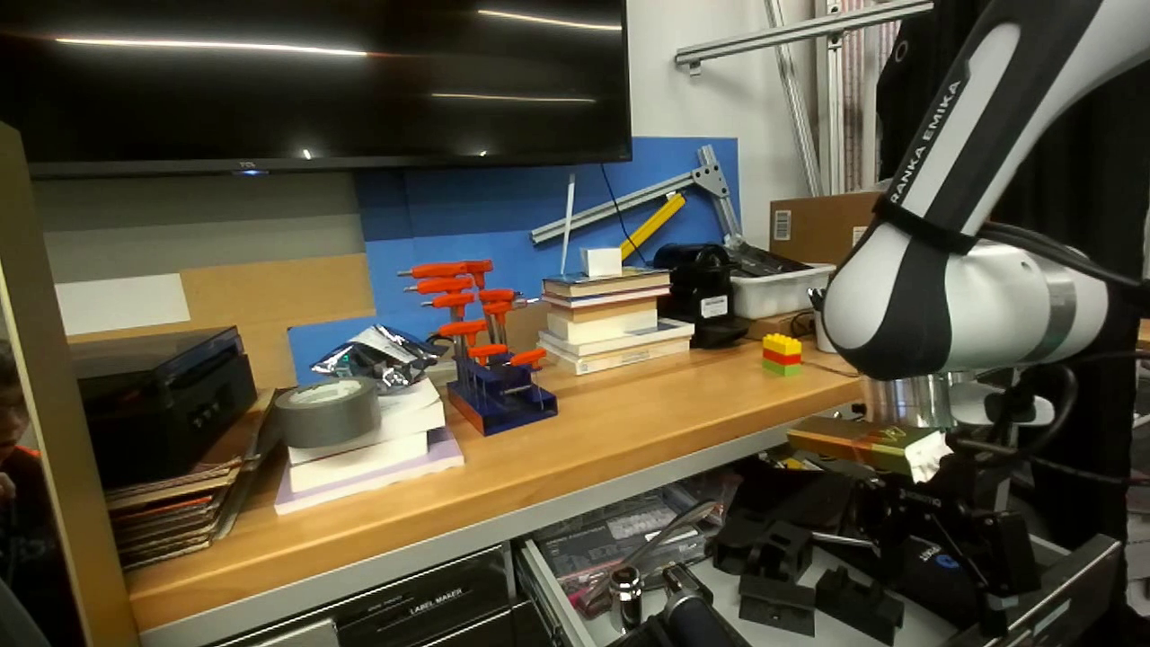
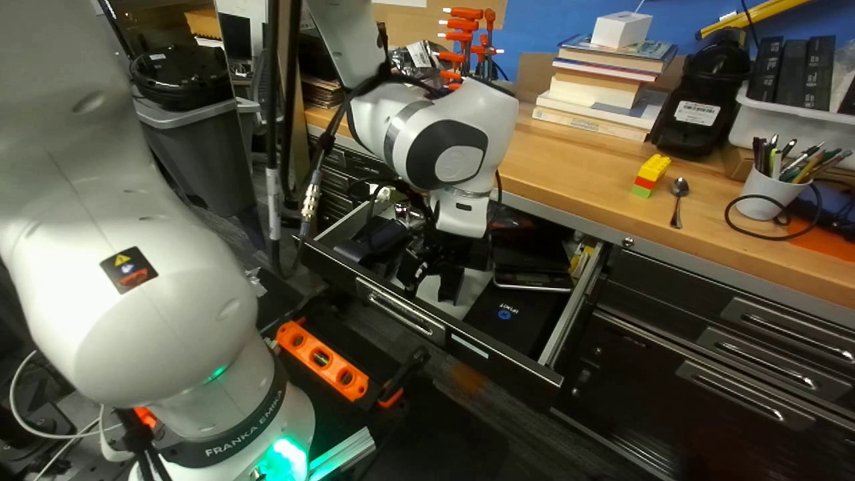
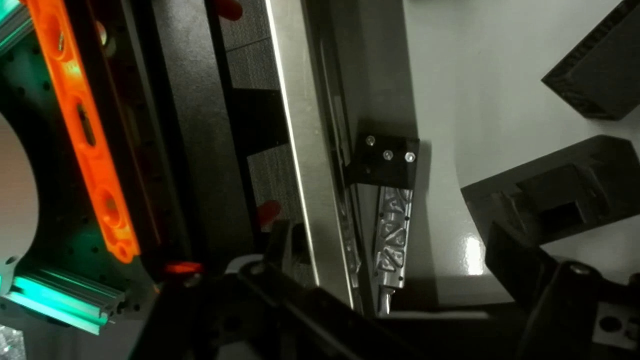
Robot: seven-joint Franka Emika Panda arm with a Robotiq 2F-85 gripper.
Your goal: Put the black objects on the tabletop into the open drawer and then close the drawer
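Black two-fingered gripper (image 3: 392,240): fingers spread wide, released. Shallow dark-grey metal drawer (image 3: 315,175): seen open, its front rim shown between the fingers. Matte-black blocky chunks (image 3: 555,187): laid inside, one just beyond a fingertip, another farther off.

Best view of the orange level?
An exterior view: the orange level shows there end to end, all three openings visible. The wrist view also shows it, but crops one end. It's visible nowhere else.

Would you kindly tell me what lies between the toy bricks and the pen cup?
An exterior view shows a spoon, then part of a black cable loop.
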